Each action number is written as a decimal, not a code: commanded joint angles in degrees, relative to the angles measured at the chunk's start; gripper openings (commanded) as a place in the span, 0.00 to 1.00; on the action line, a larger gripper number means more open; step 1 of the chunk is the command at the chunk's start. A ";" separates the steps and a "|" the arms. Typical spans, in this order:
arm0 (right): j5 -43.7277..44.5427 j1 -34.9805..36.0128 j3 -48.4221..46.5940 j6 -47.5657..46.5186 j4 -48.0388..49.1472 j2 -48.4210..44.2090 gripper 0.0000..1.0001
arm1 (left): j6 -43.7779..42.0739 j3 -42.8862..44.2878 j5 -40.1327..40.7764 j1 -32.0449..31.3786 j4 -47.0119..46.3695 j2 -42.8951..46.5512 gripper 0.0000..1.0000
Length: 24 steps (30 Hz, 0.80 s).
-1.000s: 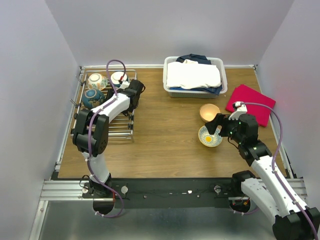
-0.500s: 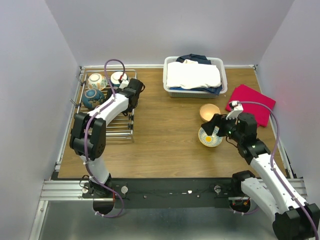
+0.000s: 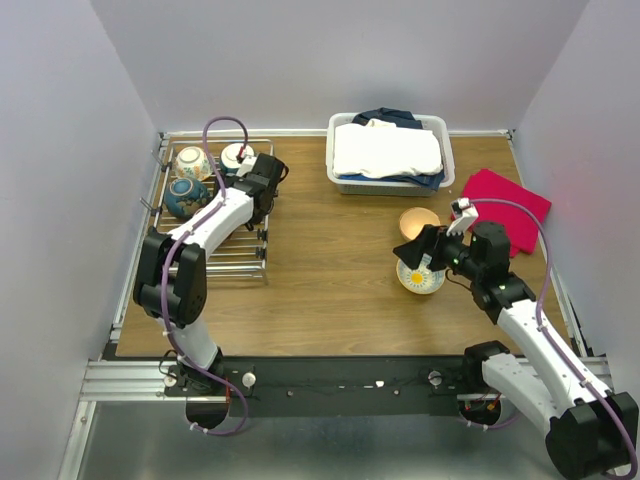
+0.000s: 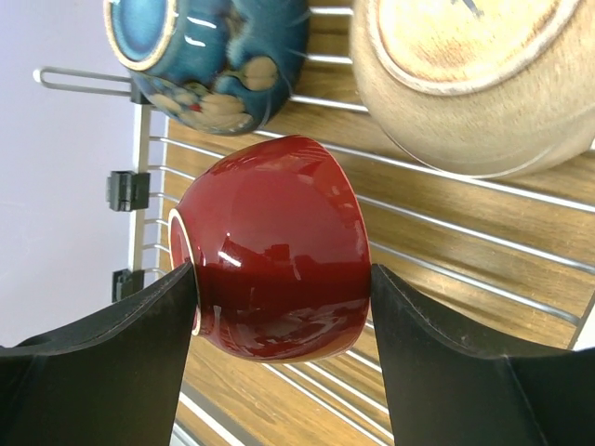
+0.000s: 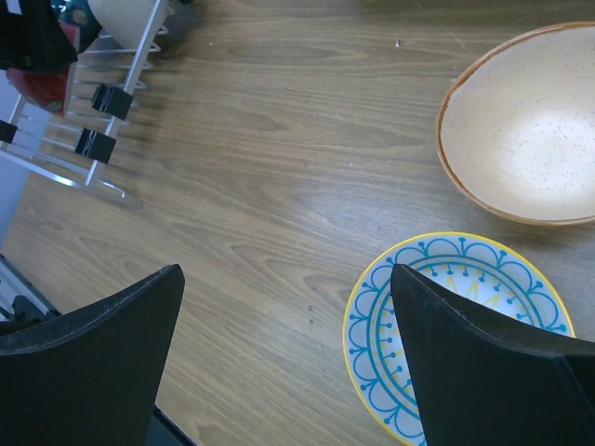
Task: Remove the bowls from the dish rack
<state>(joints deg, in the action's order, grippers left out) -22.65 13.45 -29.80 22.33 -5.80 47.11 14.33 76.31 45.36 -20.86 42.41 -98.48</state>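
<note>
The left fingers (image 4: 112,362) clamp the red bowl (image 4: 279,251) on the dish rack (image 3: 225,258), far left corner. The right fingers (image 5: 84,362) gape wide, empty, above the blue-patterned bowl (image 5: 456,325).

obstacles: blue bowl (image 4: 214,56), cream bowl (image 4: 474,93) beside red bowl (image 4: 279,260) | free: table (image 3: 330,260) centre

Glossy red bowl (image 4: 274,251) rests on the silver dish rack (image 3: 236,258) beside a blue bowl (image 4: 209,56) and cream bowl (image 4: 474,74).
</note>
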 commanded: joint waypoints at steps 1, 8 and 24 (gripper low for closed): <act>-1.60 0.35 1.24 0.26 1.41 -0.09 1.00 | -2.19 -2.22 4.37 -1.28 -2.77 -3.02 0.32; -0.64 0.43 2.99 -0.27 0.71 -1.14 1.00 | -3.69 -5.21 7.89 -2.52 -5.41 -7.34 0.44; 1.03 0.35 3.70 -1.67 -0.88 -2.55 1.00 | -0.71 -6.00 10.71 -3.83 -3.75 -14.99 0.84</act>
<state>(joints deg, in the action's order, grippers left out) -22.76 13.54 -27.07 21.96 -5.74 45.63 9.21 70.89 62.41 -24.86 38.96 -111.04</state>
